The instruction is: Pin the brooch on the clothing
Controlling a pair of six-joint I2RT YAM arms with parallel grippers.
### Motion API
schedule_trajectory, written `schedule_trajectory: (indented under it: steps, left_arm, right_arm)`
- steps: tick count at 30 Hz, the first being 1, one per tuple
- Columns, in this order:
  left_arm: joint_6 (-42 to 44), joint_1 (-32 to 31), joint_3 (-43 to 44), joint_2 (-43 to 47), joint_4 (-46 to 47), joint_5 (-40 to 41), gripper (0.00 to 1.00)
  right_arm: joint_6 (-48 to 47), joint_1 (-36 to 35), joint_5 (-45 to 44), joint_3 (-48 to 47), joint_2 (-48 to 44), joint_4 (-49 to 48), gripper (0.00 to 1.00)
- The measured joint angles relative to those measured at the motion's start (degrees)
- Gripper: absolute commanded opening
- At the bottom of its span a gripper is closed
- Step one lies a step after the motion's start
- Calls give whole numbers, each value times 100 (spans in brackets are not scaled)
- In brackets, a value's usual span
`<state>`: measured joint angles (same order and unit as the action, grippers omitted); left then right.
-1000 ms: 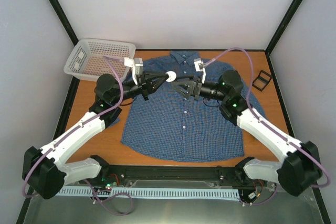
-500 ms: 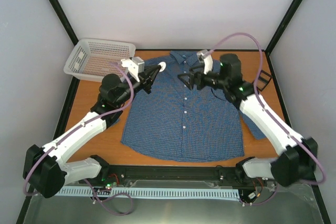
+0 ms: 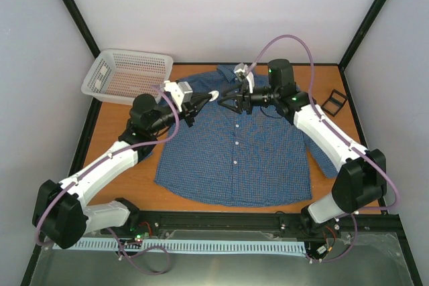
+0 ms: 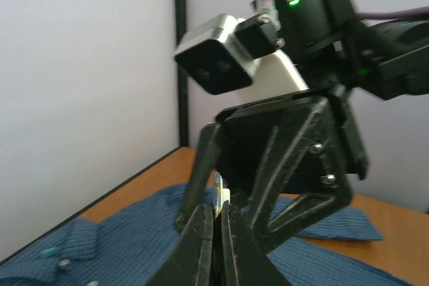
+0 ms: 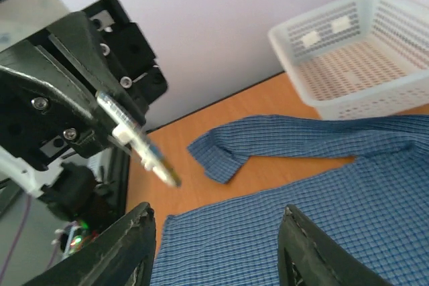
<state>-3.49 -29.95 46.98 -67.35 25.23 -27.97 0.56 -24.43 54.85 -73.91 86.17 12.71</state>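
Change: right gripper (image 3: 226, 100) has swung in to face left gripper (image 3: 200, 100) above shirt (image 3: 234, 159) collar | left clamps brooch (image 5: 143, 144) aloft | right jaws spread, empty | likely handover or clasp-opening; still unpinned

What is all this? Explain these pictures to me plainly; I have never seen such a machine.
Two robot arms are bolted to the near edge of a table. The wide picture looks down from above and behind them; the other two come from cameras on each wrist. A blue checked shirt lies flat on the table, with a white basket at the far left and a small black box at the right. The left end effector is shut on a thin piece with a golden tip, apparently the brooch. The right end effector faces it, open, holding nothing.
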Motion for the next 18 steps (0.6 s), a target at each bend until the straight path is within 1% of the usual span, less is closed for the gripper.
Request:
schedule_trajectory:
  steps: [2, 4, 8, 13, 16, 18]
  left_arm:
    - [-166, 20, -2, 15, 61, -369, 1]
    - [-308, 17, -52, 48, 170, -715, 1]
    - [-400, 33, -142, 129, 227, -1067, 1]
    - [-442, 33, -151, 153, 229, -1357, 1]
    - [-476, 33, -151, 153, 243, -1436, 1]
    - [-505, 33, -151, 153, 273, -1495, 1]
  right_arm:
    - [-83, 0, 295, 0, -13, 4, 46]
    - [-125, 0, 501, 17, -42, -42, 39]
    - [-140, 0, 820, 420, -345, -446, 37]
    - [-109, -4, 1054, 625, -612, -866, 35]
    - [-118, -9, 1174, 619, -619, -922, 29]
    - [-122, -11, 1224, 616, -614, -903, 27]
